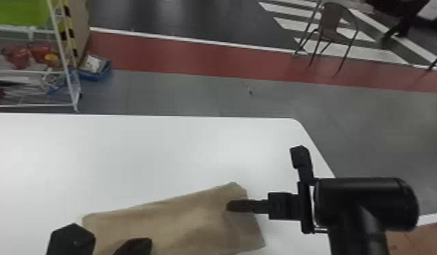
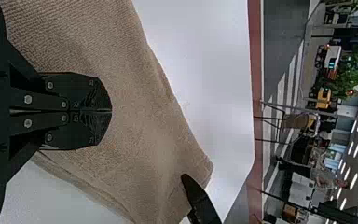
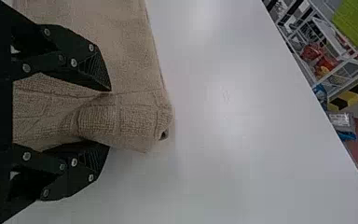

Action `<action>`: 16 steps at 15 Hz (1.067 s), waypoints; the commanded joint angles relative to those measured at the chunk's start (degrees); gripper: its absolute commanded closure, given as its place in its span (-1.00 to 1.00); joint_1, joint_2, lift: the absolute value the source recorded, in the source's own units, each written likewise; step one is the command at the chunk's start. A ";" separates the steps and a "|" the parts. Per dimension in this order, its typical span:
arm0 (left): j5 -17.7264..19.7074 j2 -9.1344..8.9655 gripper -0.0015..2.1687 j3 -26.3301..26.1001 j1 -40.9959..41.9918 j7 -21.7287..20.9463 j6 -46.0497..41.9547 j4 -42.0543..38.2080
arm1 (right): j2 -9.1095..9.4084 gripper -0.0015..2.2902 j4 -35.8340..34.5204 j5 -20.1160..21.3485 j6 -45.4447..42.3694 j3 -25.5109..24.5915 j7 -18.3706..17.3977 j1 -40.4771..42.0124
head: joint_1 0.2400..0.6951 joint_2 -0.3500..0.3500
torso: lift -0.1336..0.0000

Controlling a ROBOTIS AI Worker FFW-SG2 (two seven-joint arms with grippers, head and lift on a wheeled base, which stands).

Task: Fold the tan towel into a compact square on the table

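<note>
White tbl, tan towel on it; L gripper pressed together, R gripper spread w/ towel btwn.

Towel: tan, fine ribbed texture, tone-on-tone grid lines. Worktop: plain white. Right gripper: black jaws, silver-grey screws. Beyond the worktop's far edge, left part: rack, white; bin, lime green; post, yellow-and-black striped; tray, blue. Floor: grey, brick-red band, white stripes on black past the far right corner.
</note>
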 commanded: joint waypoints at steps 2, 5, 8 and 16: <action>-0.03 0.02 0.66 0.03 0.00 0.05 0.18 -0.17 | -0.27 0.28 -0.26 -0.04 0.12 -0.26 0.94 -0.15 | 1.00 -0.82 | -0.84; -0.12 -0.06 0.66 -0.05 0.00 0.05 0.35 0.00 | -0.80 0.35 -0.26 -0.92 0.12 -0.62 2.00 -0.15 | 1.00 -0.82 | -0.84; -0.12 -0.06 0.66 -0.14 0.00 -0.03 0.88 -0.35 | -0.89 0.35 -0.35 -1.18 0.12 -0.79 2.44 -0.23 | 1.00 -0.82 | -0.84; 4.19 0.11 0.65 6.27 3.34 -3.02 1.76 -8.35 | -3.88 0.35 0.44 2.42 0.12 0.53 2.26 -2.17 | 1.00 -0.85 | -0.84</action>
